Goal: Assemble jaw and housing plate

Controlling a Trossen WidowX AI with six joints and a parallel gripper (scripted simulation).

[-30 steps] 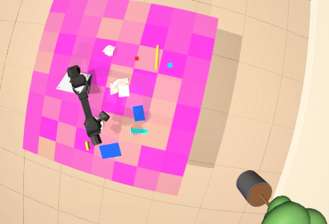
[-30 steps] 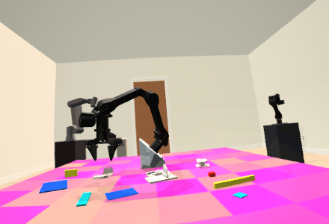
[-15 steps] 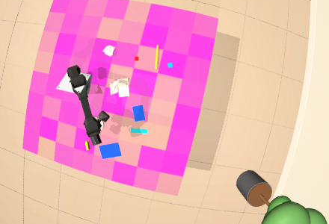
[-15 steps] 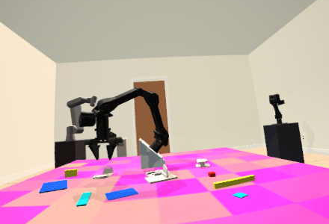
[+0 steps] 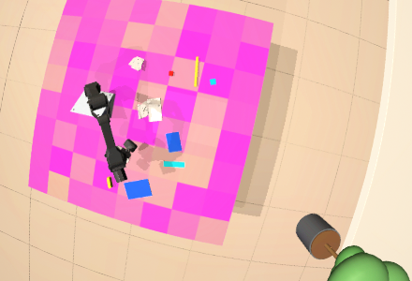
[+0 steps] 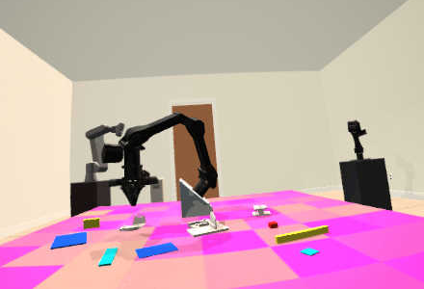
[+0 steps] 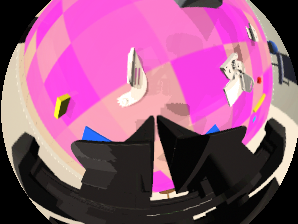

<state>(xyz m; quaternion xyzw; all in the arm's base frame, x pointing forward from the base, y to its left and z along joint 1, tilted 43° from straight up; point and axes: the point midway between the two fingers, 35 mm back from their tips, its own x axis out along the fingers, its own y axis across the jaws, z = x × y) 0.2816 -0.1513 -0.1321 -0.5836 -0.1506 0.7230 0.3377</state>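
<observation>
My gripper (image 6: pixel 134 204) (image 7: pixel 154 119) is shut and empty, pointing down above the mat. Below it lies the loose white jaw (image 6: pixel 132 227) (image 7: pixel 142 89), a curved arm with an upright paddle; the top view mostly hides it under the arm. The fingertips do not appear to touch it. The white base (image 5: pixel 143 110) (image 6: pixel 195 231) (image 7: pixel 229 66) stands near the mat's middle, with a white part and an upright fin on it. Its pins and the gear teeth are too small to tell. A separate small white part (image 5: pixel 137 63) (image 6: pixel 261 210) (image 7: pixel 251 33), possibly the housing plate, stands apart.
Blue slabs (image 5: pixel 173 141) (image 5: pixel 138 189) and a cyan bar (image 5: pixel 174 164) lie near the gripper. A yellow block (image 6: pixel 92 223) (image 7: pixel 62 106) is close by. A red cube (image 5: pixel 170 73), yellow bar (image 5: pixel 197 71) and cyan square (image 5: pixel 213 81) lie beyond the base.
</observation>
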